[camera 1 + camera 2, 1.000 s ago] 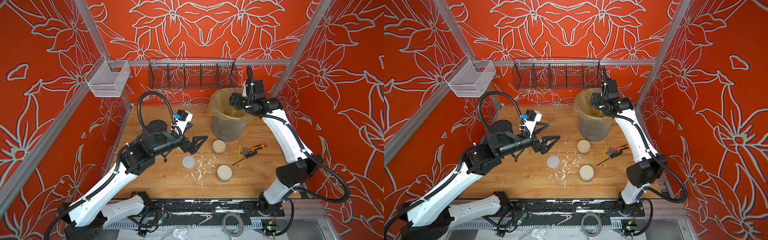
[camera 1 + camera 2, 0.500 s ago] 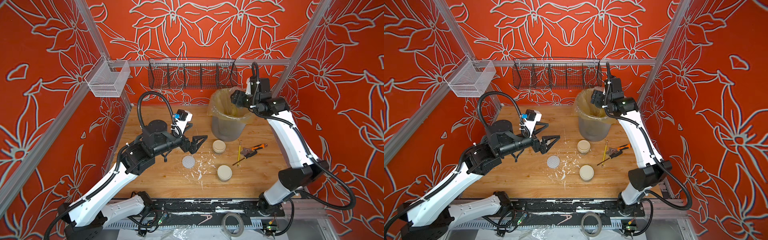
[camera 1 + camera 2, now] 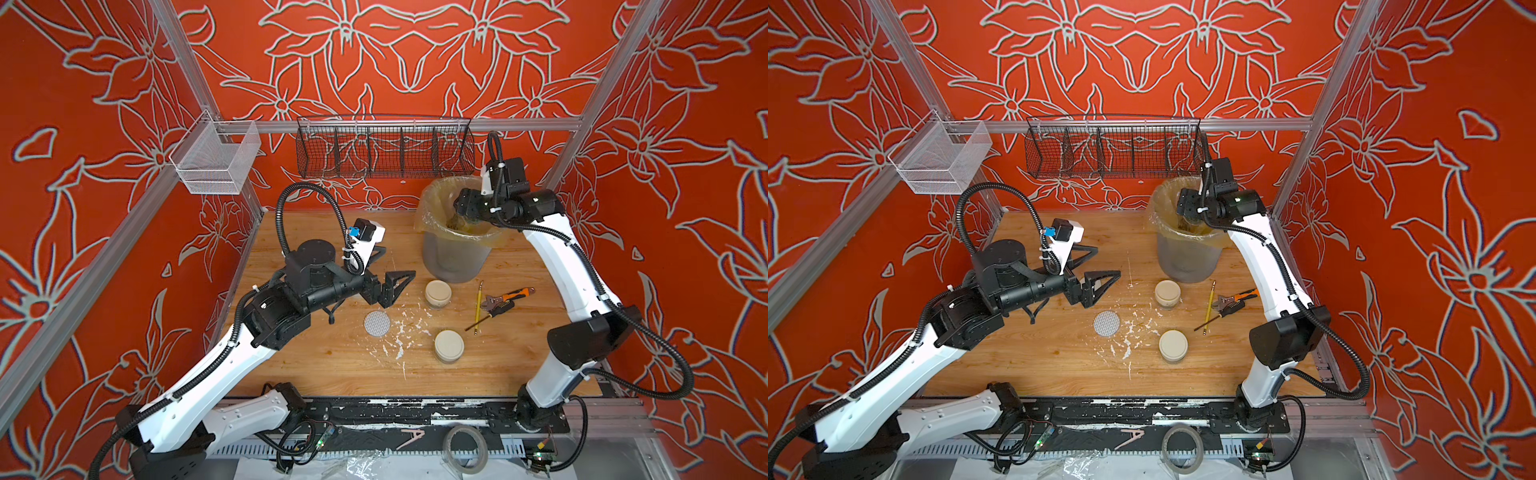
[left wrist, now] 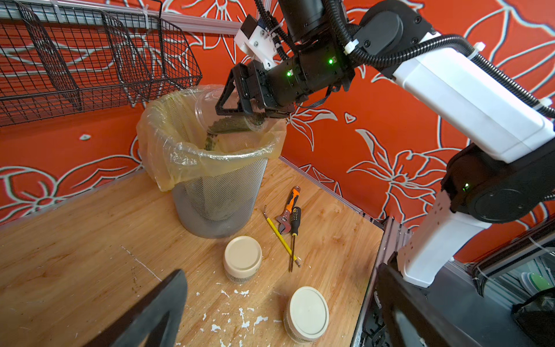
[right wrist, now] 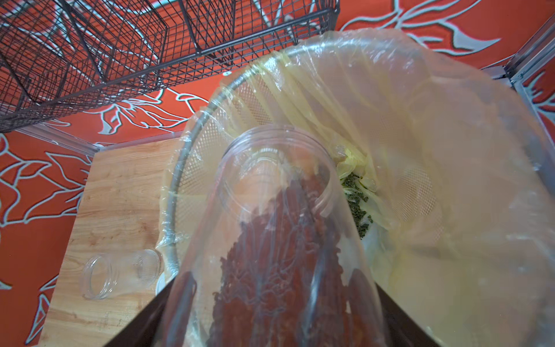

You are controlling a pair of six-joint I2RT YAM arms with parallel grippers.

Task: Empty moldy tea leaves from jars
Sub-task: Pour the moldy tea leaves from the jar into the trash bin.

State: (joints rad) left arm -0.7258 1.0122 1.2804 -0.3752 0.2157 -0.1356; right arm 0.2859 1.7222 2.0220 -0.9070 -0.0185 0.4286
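Now, two capped jars [image 3: 438, 292] [image 3: 449, 345], right end effector [image 4: 240, 111] grips one jar [image 5: 270, 228] (tipped), left [image 3: 397, 264] splayed.

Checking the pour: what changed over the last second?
The right gripper, shut on the open jar, swung slightly outward, then back over the bin; tea leaves spill from the tipped jar. The open left gripper, both capped jars and the dotted lid stayed put.

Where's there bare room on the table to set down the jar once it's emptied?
Bare wood: the table's front strip, nearer than the dotted lid and front capped jar; also the back, left of the bin. Crowded mid-table: white flakes, rear capped jar, tools.
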